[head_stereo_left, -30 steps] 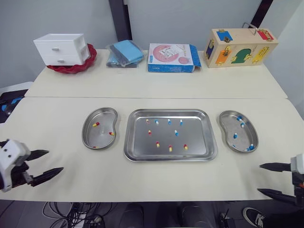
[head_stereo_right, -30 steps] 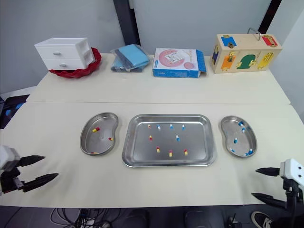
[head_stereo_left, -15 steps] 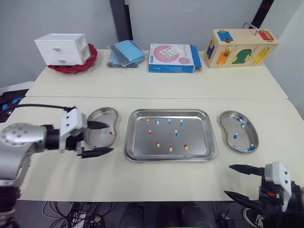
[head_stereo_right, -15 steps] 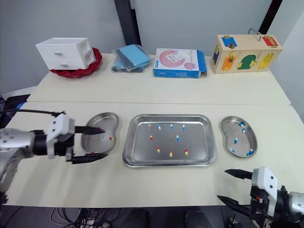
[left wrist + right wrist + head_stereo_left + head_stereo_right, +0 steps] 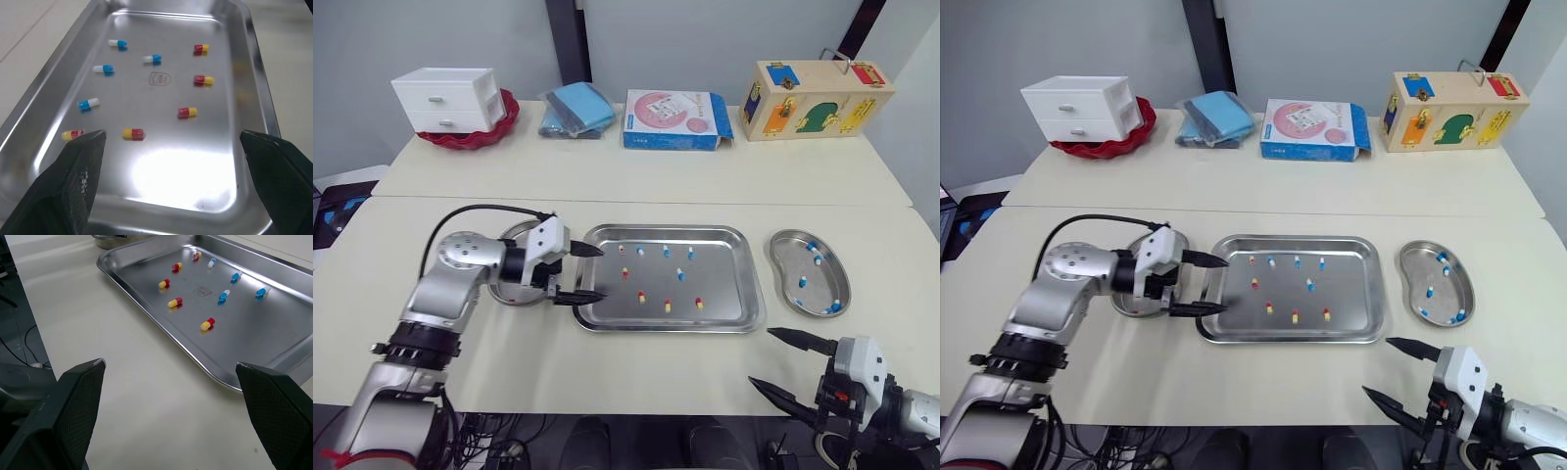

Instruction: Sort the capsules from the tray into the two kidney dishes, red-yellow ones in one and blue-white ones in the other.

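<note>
**Moving in over the tray [image 5: 666, 327] rim**

I've got the left gripper [image 5: 597, 272] spread wide over the tray's left rim, covering much of the left kidney dish [image 5: 512, 298]. Nine capsules [image 5: 642, 297] lie in the tray. The right gripper [image 5: 764, 357], also wide, hovers off the tray's near-right corner.

1 tray [image 5: 729, 274] right ahead of the open jaws of the left gripper [image 5: 599, 273]. 9 in it: 5 red-yellow capsules [image 5: 187, 112], 4 blue-white capsules [image 5: 104, 69]. 2 kidney dishes [image 5: 822, 279]: one beside those jaws, the other well apart from them, contents too small to count.
</note>
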Robot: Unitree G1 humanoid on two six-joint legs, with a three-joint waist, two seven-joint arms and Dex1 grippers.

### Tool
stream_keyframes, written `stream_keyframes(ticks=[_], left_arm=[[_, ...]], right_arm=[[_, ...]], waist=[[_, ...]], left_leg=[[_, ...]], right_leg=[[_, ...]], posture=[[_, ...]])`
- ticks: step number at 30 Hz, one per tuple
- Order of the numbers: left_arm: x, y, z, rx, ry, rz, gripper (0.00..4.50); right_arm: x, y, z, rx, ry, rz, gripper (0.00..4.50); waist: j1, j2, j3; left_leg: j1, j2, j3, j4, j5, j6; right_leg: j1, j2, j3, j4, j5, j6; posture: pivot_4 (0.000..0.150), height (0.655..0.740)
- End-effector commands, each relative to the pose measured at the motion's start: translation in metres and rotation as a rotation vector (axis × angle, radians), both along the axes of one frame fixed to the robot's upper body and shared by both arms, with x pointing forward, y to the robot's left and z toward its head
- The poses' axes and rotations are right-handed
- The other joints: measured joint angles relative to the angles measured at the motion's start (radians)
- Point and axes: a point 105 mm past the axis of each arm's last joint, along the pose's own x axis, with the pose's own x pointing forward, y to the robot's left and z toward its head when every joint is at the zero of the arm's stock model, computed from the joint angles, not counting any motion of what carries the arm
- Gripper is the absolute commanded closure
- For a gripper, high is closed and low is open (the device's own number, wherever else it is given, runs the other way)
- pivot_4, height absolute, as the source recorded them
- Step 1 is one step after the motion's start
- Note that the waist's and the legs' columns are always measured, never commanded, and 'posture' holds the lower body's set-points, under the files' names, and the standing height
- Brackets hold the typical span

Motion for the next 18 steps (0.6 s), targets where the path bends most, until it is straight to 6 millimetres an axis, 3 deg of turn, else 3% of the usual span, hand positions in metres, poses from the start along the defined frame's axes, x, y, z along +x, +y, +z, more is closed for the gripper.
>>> stream_keyframes(ticks=[1, 14, 18], left_arm=[[0.008, -0.007, -0.003, 0.020, -0.034, -0.018, 0.00], [0.020, -0.023, -0.026, 0.091, 0.015, -0.041, 0.00], [0.023, -0.025, -0.027, 0.104, 0.007, -0.043, 0.94]], right_arm=[[0.001, 0.008, 0.012, 0.002, -0.070, 0.006, 0.04], [0.001, 0.010, 0.016, -0.007, -0.066, -0.031, 0.04], [0.000, 0.009, 0.016, -0.007, -0.062, -0.041, 0.00]], waist=[[-0.001, 0.000, 0.000], [0.000, 0.000, 0.000], [-0.001, 0.000, 0.000]], left_leg=[[0.000, 0.000, 0.000, 0.000, 0.000, 0.000], [0.000, 0.000, -0.001, 0.000, 0.000, 0.000], [0.000, 0.000, -0.001, 0.000, 0.000, 0.000]], right_leg=[[0.000, 0.000, 0.000, 0.000, 0.000, 0.000], [0.000, 0.000, -0.001, 0.002, 0.000, 0.000], [0.000, 0.000, -0.001, 0.002, 0.000, 0.000]], posture=[[0.150, 0.7400], [0.150, 0.7400], [0.150, 0.7400]])
